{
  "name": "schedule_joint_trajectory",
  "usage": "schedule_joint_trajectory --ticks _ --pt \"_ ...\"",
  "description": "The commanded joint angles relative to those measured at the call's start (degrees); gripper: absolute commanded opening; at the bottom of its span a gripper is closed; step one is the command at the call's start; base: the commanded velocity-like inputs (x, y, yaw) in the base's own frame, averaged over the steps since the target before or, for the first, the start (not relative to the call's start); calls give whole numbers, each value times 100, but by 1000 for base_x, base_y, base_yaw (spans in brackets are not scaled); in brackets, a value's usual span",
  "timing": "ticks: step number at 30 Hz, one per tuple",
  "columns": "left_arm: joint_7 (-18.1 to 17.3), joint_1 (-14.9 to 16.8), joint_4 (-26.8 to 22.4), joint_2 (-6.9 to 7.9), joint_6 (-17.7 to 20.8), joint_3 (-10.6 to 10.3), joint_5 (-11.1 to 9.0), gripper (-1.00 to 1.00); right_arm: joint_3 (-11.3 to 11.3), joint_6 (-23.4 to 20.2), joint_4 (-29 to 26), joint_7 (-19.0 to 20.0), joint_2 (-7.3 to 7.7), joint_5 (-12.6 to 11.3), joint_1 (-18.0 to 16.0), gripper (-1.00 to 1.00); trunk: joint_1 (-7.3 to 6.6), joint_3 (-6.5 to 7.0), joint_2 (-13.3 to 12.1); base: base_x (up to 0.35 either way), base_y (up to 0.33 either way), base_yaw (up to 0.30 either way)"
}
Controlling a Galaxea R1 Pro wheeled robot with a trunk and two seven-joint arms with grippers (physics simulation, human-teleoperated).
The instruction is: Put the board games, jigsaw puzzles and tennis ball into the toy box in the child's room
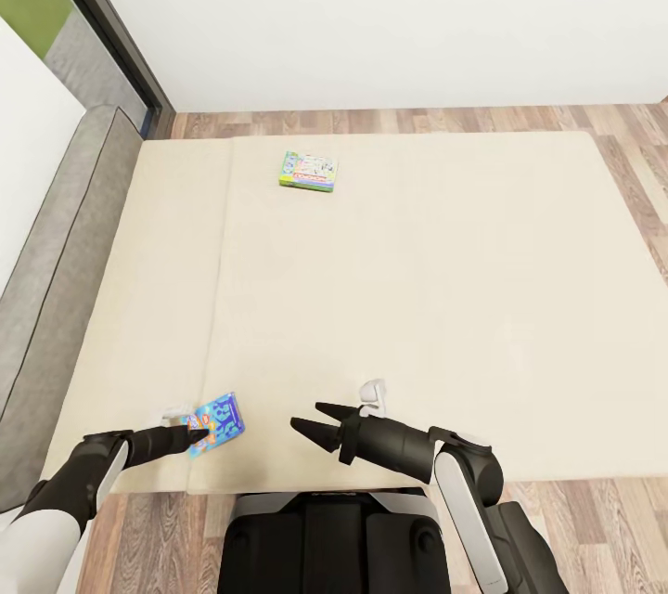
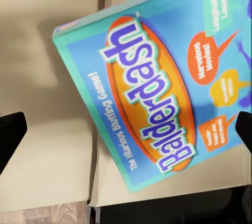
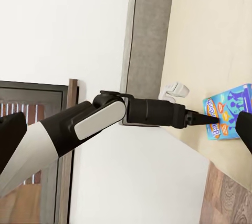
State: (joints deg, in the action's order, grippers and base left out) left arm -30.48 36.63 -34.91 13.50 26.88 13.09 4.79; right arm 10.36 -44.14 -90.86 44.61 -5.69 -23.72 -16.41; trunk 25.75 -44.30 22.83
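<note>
Near the front edge of the cream bed (image 1: 417,297) lies a blue Balderdash board game (image 1: 217,421), flat and face up. My left gripper (image 1: 197,431) is at the box's near-left edge; in the left wrist view the box (image 2: 157,92) spreads between its fingertips (image 2: 11,134), which stand wide apart, so it is open. The right wrist view has the left arm's fingers pointing at the same box (image 3: 228,109). My right gripper (image 1: 308,416) hovers open over the bed's front edge, to the right of the box, holding nothing. A second, green board game (image 1: 309,170) lies far back on the bed.
A grey padded headboard (image 1: 56,251) runs along the bed's left side, with a dark door frame (image 1: 102,28) beyond it. Wooden floor (image 1: 612,125) borders the bed at the back and right. A white wall stands behind.
</note>
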Motion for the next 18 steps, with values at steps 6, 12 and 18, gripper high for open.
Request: schedule_joint_trajectory --ticks 6,12,18 --pt "-406 2 -7 -5 18 55 49 100 5 -33 -2 -1 -2 -19 1 100 3 -6 9 0 0 0" --pt "-471 2 -7 -5 13 67 43 100 8 -33 -2 -4 -2 -19 1 100 3 -6 9 0 0 0" --pt "-489 2 -7 -5 9 75 39 100 9 -33 -2 -1 -2 -19 0 100 3 -6 9 0 0 0"
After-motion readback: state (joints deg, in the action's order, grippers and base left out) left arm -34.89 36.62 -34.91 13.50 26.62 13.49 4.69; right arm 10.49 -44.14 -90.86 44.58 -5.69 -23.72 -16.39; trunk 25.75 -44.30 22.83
